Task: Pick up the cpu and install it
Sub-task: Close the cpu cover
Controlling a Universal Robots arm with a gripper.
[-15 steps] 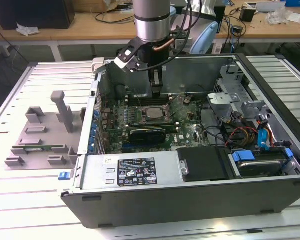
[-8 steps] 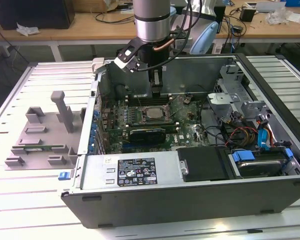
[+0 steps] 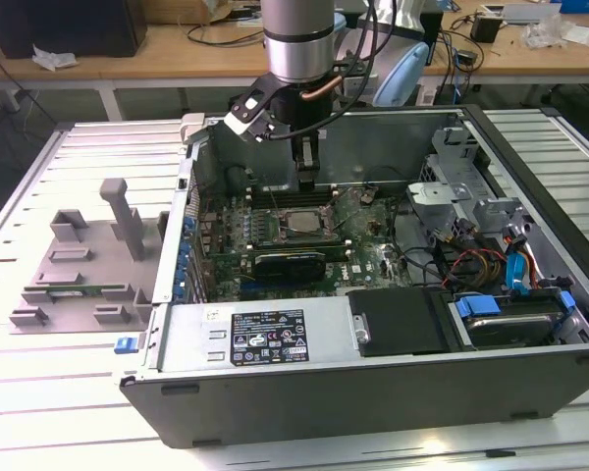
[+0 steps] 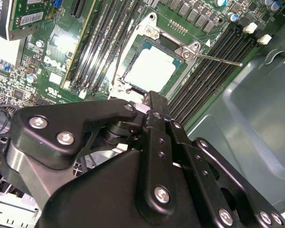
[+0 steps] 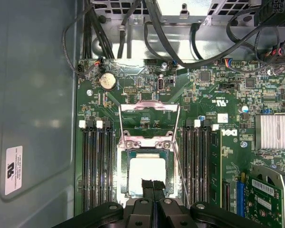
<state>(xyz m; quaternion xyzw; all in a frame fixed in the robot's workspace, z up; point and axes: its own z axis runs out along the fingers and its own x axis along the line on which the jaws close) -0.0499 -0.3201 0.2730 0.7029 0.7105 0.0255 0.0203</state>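
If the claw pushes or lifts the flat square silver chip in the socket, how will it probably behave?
The flat square silver-topped cpu looks rigid, so it likely will not bend. Its shiny metal top may be slippery for the claw. Lying inside the black square socket frame, it probably cannot slide sideways when pushed.

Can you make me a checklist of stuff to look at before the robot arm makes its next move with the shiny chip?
1. Cpu inside the socket: ok, it lies within the socket in both wrist views.
2. Cpu sitting flat and turned the right way: cannot tell.
3. Gripper free of the cpu: ok, its fingers are shut together over the cpu and hold nothing.
4. Hinged cover plate closed over the cpu: not ok, it is swung open.
5. Latch lever hooked down: not ok, it sticks out free beside the socket.
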